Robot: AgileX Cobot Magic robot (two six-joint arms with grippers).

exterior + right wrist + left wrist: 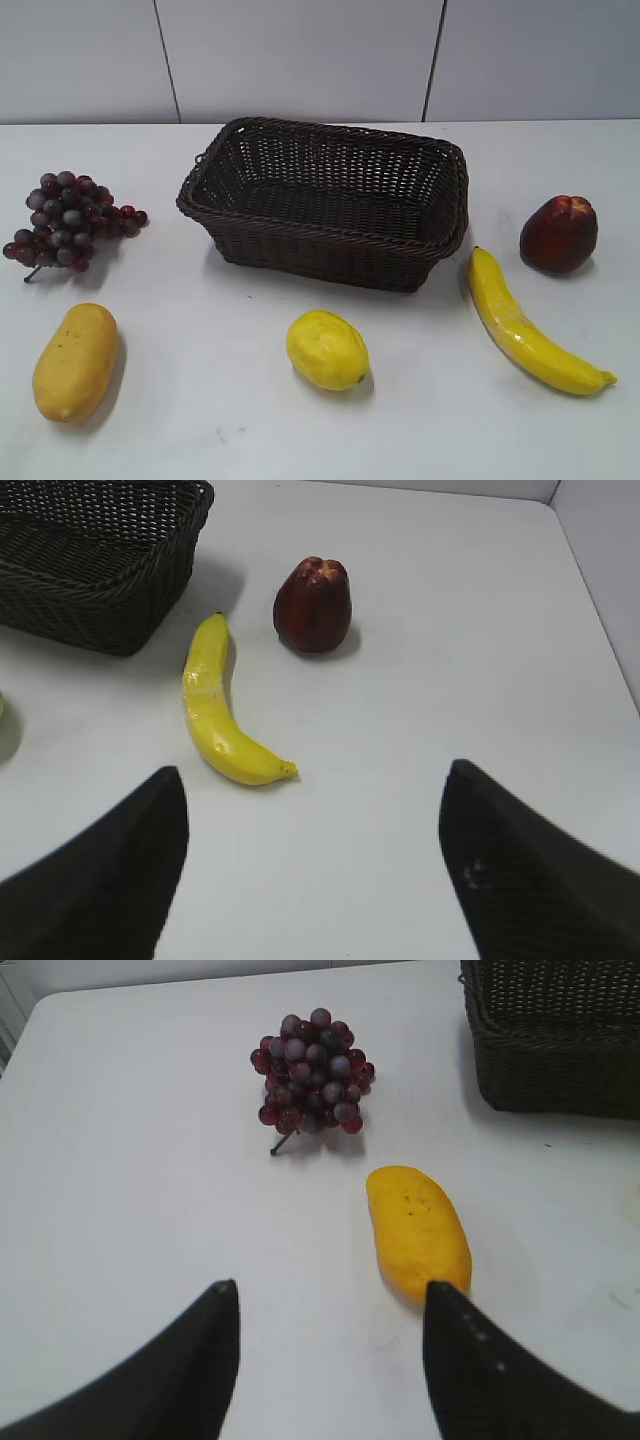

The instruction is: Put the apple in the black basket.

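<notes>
apple: ahead of right tool, right of black basket
nearer arm: right
right tool: wide, empty

The left pincer is seen from its wrist camera with its two dark fingers spread apart, nothing held between them. The right pincer is likewise held wide apart and empty. Both are raised above the table, angled downward.
</notes>
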